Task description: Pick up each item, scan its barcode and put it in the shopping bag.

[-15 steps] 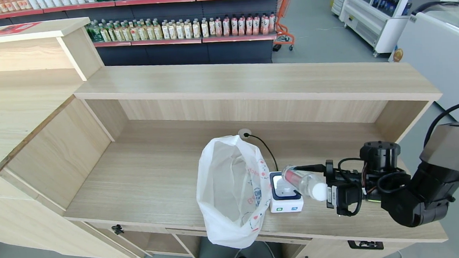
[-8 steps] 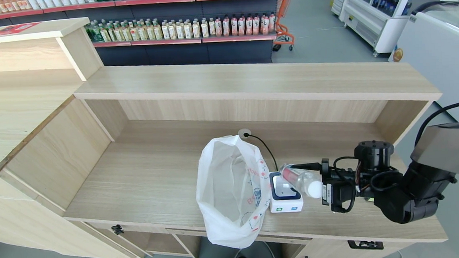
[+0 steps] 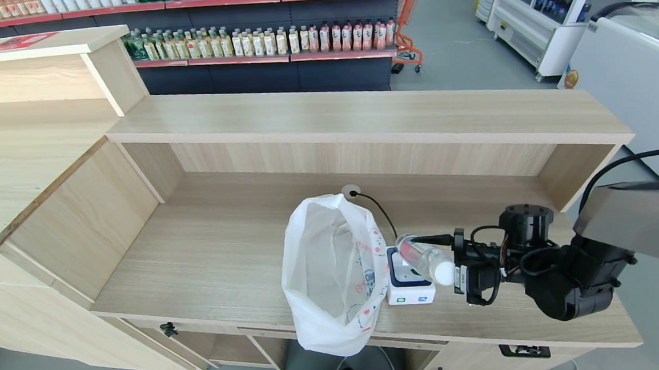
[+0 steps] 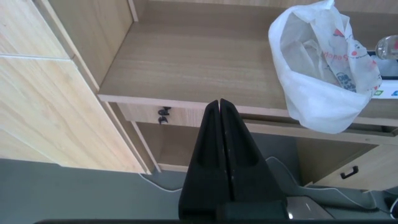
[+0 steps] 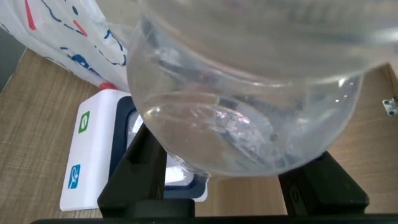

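Observation:
A clear plastic bottle [image 3: 423, 256] with a red label and white cap lies tilted in my right gripper [image 3: 448, 255], which is shut on it. The bottle hangs just above the white barcode scanner [image 3: 409, 283] on the counter. Up close in the right wrist view, the bottle [image 5: 249, 106] hangs over the scanner [image 5: 106, 155] with black fingers [image 5: 134, 171] on either side. The white shopping bag [image 3: 335, 270] stands open just left of the scanner, also seen as the bag [image 4: 323, 62]. My left gripper [image 4: 221, 109] is shut on nothing, held high in front of the counter's edge.
The wooden counter [image 3: 213, 255] has a raised shelf [image 3: 359, 117] behind and side walls. A black cable [image 3: 379, 210] runs from the scanner to a hole in the counter. Store shelves with drinks stand behind, freezers at the right.
My right gripper has moved left with the bottle, bringing it further over the scanner and closer to the bag.

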